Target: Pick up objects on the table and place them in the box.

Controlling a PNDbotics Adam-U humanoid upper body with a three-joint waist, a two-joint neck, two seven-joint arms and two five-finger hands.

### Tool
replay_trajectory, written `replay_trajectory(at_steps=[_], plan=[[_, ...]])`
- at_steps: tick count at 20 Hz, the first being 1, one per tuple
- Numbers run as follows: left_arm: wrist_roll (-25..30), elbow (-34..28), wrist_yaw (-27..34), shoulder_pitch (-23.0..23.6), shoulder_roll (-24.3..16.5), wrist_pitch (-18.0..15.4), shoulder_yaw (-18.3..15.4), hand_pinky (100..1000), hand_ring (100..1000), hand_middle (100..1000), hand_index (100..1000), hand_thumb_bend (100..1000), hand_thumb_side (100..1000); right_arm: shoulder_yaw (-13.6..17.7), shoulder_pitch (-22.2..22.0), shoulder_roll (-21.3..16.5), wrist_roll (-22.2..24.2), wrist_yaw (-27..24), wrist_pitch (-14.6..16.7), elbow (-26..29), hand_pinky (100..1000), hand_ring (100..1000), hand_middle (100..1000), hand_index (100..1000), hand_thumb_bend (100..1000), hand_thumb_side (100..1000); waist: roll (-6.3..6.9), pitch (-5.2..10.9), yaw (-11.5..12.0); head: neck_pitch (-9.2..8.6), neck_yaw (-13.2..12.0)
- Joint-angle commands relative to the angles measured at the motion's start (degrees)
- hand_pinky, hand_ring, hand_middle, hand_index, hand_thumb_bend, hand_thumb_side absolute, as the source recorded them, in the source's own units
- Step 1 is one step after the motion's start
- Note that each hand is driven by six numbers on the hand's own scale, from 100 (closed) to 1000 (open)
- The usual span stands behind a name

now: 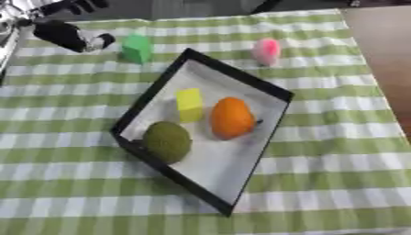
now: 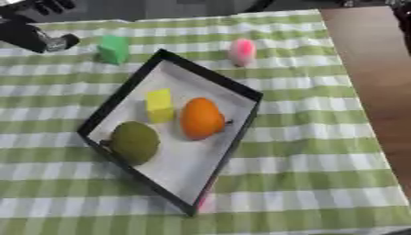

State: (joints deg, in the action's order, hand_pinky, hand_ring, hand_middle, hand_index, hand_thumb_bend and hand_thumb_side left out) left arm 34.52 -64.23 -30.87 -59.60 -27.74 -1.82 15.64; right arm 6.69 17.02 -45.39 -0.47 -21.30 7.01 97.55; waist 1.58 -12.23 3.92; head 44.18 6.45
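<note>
Looking at the left eye view first, we've got the box [image 1: 241,77] sitting askew mid-table, black rim, white floor, already holding a yellow block [image 1: 189,104], an orange fruit [image 1: 231,118] and a dark green fruit [image 1: 167,141]. Two things are left outside it: a green block [image 1: 137,47] just beyond the box's far left side, and a pink object [image 1: 266,50] just past its far right side. Our left hand [image 1: 70,36] hangs at the upper left, near the green block but apart from it, holding nothing; we can't tell whether its fingers are spread or curled. So we'd say we're between picks, roughly three in, two to go, and the green block looks like the closest next grab: reach right, close on it, lift over the rim.

Over in the right eye view, same layout. No right hand that we can make out. The green-and-white checked cloth [image 2: 305,170] covers the table, with bare brown wood [image 2: 369,59] along the right side.
</note>
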Motion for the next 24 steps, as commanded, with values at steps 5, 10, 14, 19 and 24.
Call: replay_trajectory(at_steps=[5, 10, 14, 19, 24], plan=[[3.68, 5.82, -3.29, -4.55, -0.87, -9.48, -1.74, 882, 877, 801, 863, 519, 188, 0.05, 1.76, -1.35, 0.52, 0.88, -0.10, 0.73, 898, 1000, 897, 908, 100, 600, -0.51, -0.84, -1.70, -1.66, -1.25], [5.96, 10.26, -7.22, -6.86, -0.24, -13.16, -2.58, 887, 887, 807, 869, 576, 189, -0.42, 2.60, -1.23, 0.96, 1.09, -0.21, 0.71, 897, 1000, 897, 908, 100, 603, -0.13, -1.46, -3.65, -3.01, -2.01], [6.22, 12.06, -10.09, -7.79, 0.09, -15.22, -3.28, 885, 888, 804, 861, 593, 113, -0.67, 3.05, -1.11, 1.22, 1.26, -0.31, 0.72, 897, 1000, 897, 907, 100, 606, 0.09, -1.99, -4.64, -3.76, -2.42], [5.44, 13.57, -12.55, -8.64, 0.33, -16.02, -4.15, 878, 883, 796, 856, 557, 100, -0.97, 3.49, -1.03, 1.40, 1.42, -0.32, 0.79, 896, 1000, 895, 906, 100, 606, 0.26, -2.43, -5.33, -4.24, -2.95], [5.92, 15.18, -14.30, -9.20, 0.15, -16.29, -4.61, 865, 877, 794, 842, 498, 100, -1.42, 4.18, -1.02, 1.61, 1.54, -0.26, 0.93, 896, 1000, 894, 905, 100, 607, 0.40, -3.02, -6.41, -4.41, -3.59]])
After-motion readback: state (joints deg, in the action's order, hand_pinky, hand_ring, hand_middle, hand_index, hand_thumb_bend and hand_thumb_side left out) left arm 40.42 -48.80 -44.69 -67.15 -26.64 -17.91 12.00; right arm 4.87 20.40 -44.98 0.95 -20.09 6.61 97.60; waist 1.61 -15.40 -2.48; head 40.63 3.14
